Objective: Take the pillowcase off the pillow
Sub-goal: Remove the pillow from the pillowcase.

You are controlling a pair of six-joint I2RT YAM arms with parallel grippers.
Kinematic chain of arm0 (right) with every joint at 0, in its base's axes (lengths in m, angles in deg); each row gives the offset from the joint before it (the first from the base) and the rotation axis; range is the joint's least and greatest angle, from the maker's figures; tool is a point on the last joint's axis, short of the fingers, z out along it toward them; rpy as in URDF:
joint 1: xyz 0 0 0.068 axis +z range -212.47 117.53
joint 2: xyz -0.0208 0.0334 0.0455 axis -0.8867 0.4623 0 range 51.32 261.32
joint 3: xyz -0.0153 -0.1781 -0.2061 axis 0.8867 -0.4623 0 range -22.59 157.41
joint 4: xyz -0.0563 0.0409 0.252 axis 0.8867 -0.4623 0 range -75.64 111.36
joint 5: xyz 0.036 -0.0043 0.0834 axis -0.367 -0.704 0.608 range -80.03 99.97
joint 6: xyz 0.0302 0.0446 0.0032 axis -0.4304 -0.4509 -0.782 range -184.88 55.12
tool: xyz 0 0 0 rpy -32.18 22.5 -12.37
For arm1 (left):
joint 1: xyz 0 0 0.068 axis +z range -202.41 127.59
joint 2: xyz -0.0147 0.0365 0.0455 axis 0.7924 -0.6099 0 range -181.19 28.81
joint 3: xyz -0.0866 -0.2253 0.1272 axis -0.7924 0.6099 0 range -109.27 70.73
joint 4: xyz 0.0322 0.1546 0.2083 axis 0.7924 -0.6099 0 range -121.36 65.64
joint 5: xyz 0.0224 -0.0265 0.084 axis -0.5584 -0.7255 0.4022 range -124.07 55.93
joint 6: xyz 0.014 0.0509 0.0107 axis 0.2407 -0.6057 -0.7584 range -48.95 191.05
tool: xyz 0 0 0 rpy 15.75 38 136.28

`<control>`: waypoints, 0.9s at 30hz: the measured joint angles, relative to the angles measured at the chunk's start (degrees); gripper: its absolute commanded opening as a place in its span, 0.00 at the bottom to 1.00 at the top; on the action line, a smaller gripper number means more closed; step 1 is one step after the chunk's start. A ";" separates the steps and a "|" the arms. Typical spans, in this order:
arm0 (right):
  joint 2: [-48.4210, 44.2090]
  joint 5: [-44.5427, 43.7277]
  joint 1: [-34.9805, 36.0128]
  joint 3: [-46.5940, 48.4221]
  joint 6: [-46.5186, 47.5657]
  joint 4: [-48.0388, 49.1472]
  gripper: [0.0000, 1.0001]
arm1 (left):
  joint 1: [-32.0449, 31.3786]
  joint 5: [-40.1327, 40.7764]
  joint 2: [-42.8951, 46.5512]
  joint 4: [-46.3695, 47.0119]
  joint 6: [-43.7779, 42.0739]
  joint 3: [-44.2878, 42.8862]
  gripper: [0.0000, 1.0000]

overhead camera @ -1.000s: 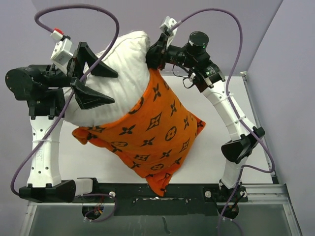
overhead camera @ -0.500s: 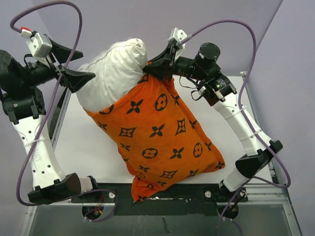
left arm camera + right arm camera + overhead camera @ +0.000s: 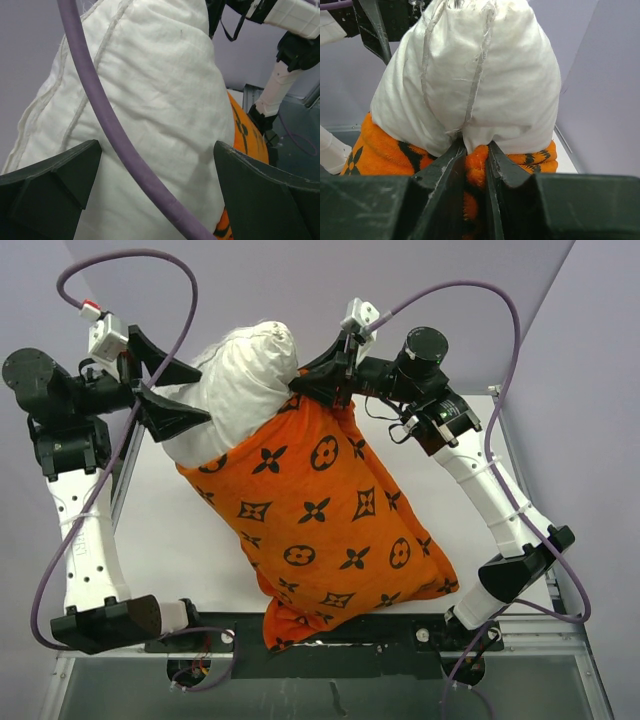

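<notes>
The orange pillowcase (image 3: 320, 520) slants across the white surface (image 3: 170, 540), covering the lower part of the white pillow (image 3: 240, 380). The right wrist view and the top external view show the right gripper (image 3: 476, 150) with its jaws pinched narrow on the pillowcase's rim. The left gripper (image 3: 205, 393) has its jaws wide around the bare pillow end; a purple cable (image 3: 100, 110) crosses its wrist view, and contact is unclear.

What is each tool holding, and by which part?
The right tool pinches the orange pillowcase by its open rim, beside the white pillow. The left tool is open, holding nothing.
</notes>
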 measured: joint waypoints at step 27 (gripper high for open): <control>-1.14 2.56 -0.31 -1.07 -0.96 -4.66 0.00 | -28.33 30.73 -1.22 -48.63 -49.55 -6.75 0.00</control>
